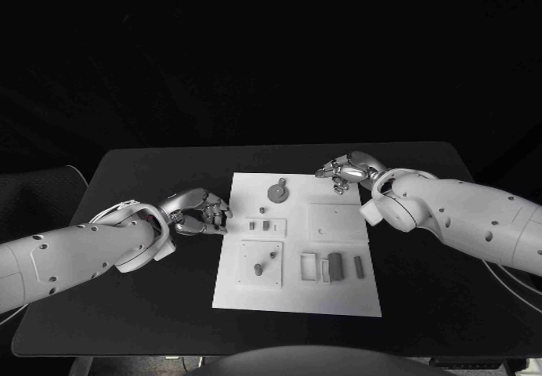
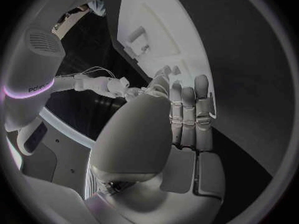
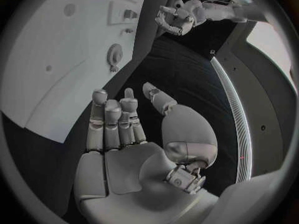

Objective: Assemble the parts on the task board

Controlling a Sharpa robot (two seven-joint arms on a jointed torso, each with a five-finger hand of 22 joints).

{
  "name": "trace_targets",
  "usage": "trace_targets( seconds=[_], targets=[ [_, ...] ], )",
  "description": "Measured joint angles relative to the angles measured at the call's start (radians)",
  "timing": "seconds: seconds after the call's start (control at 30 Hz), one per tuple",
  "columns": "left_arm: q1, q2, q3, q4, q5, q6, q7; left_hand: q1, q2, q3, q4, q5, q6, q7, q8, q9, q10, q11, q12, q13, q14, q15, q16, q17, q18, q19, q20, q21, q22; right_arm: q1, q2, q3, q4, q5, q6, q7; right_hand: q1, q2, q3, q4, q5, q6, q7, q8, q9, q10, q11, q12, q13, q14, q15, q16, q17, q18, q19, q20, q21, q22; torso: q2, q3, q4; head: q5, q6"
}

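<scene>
1. The left arm (image 1: 79,254) reaches in from the left side, forearm angled up toward the middle.
2. The left hand (image 1: 194,211) holds nothing; its fingers are loosely curled, close to one another.
3. The right arm (image 1: 463,215) comes in from the right side.
4. The right hand (image 1: 348,171) is empty, fingers extended side by side in its wrist view.

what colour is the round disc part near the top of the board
Grey, against the white task board; the round grey disc part shows best in the head view.
</scene>
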Motion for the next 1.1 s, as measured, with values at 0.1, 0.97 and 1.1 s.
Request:
trace_targets(
  seconds=[0.1,0.97,1.1],
  targets=[
    [0.011,0.02,0.0,-0.066,0.036,0.023,-0.002,-0.057,0.004,-0.069,-0.005,-0.002,-0.005,0.005,0.001,0.002,0.0,0.0,-0.024,-0.021,-0.002,0.002,-0.012,-0.003,0.0,0.0,0.0,-0.018,-0.007,-0.009,-0.03,-0.009,0.028,-0.014,-0.006,0.018,0.011,0.003,0.0,-0.008,0.0,0.0,0.0,0.0,0.001,0.0,0.0,0.0,0.0,0.0,0.0,0.0,0.0,0.0,0.0,0.0,0.0,0.0,-0.001,-0.0001,-0.0013,-0.005,0.008],
    [0.112,0.034,0.0,-0.049,0.408,0.044,-0.035,-0.274,0.136,-0.155,0.002,0.013,-0.058,0.027,0.008,0.001,-0.023,0.03,-0.12,-0.126,-0.032,0.043,-0.117,-0.05,0.002,-0.032,0.039,-0.131,-0.074,-0.015,-0.323,-0.096,0.341,-0.201,0.117,-0.195,-0.042,-0.037,-0.11,0.044,-0.026,-0.037,0.023,0.005,0.012,-0.03,0.005,-0.035,-0.04,-0.042,0.01,-0.043,-0.032,0.0,-0.055,0.027,-0.035,-0.003,-0.026,0.0054,-0.0173,-0.024,0.013],
    [0.111,0.037,0.0,-0.04,0.431,0.04,-0.051,-0.325,0.147,-0.136,0.001,0.02,-0.061,0.024,0.008,-0.002,-0.022,0.03,-0.125,-0.133,-0.03,0.041,-0.123,-0.05,0.002,-0.032,0.039,-0.137,-0.078,0.007,-0.337,-0.099,0.382,-0.236,0.169,-0.3,-0.056,-0.037,-0.117,0.058,-0.022,-0.01,0.012,0.015,0.016,0.009,-0.008,-0.035,-0.049,-0.004,-0.001,-0.035,-0.041,0.001,-0.013,0.014,-0.022,-0.006,-0.035,0.0057,-0.0267,-0.026,0.006]
  ],
)
